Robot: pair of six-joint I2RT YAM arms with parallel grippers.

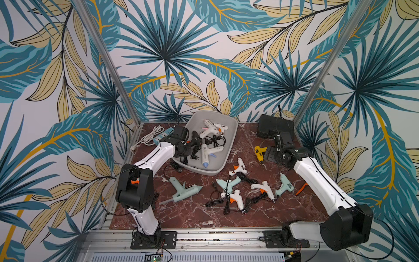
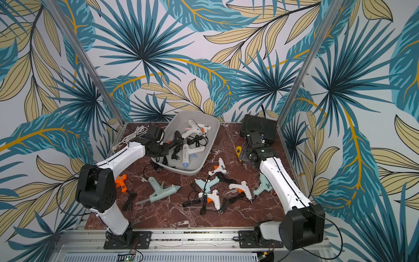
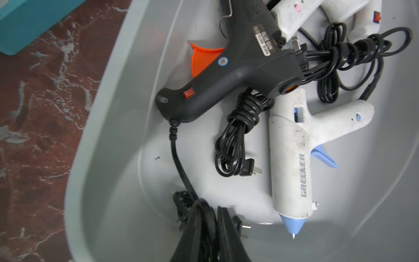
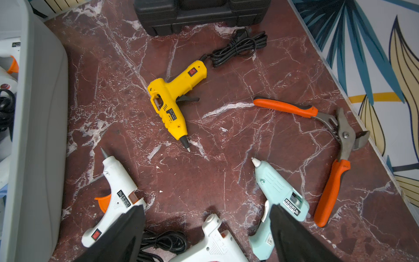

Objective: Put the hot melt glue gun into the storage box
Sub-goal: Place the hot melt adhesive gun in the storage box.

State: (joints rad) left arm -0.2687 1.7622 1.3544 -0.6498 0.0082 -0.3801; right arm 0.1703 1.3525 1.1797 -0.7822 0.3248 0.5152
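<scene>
Left hand [image 3: 209, 205] was clamped on the cord [image 3: 179, 163] of the black glue gun [image 3: 249, 68] in the storage box [image 3: 74, 181] — right hand [image 4: 207, 208] hung wide open, empty.

We read storage box [image 3: 108, 136] as smooth matt plastic, tabletop [image 4: 226, 181] as smooth veined marble-look, black glue gun [image 3: 249, 68] matt plastic, white glue gun [image 3: 288, 147] scuffed plastic.

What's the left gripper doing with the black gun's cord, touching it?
Touching. The left wrist view shows the left gripper shut on the cord running from the black gun.
</scene>
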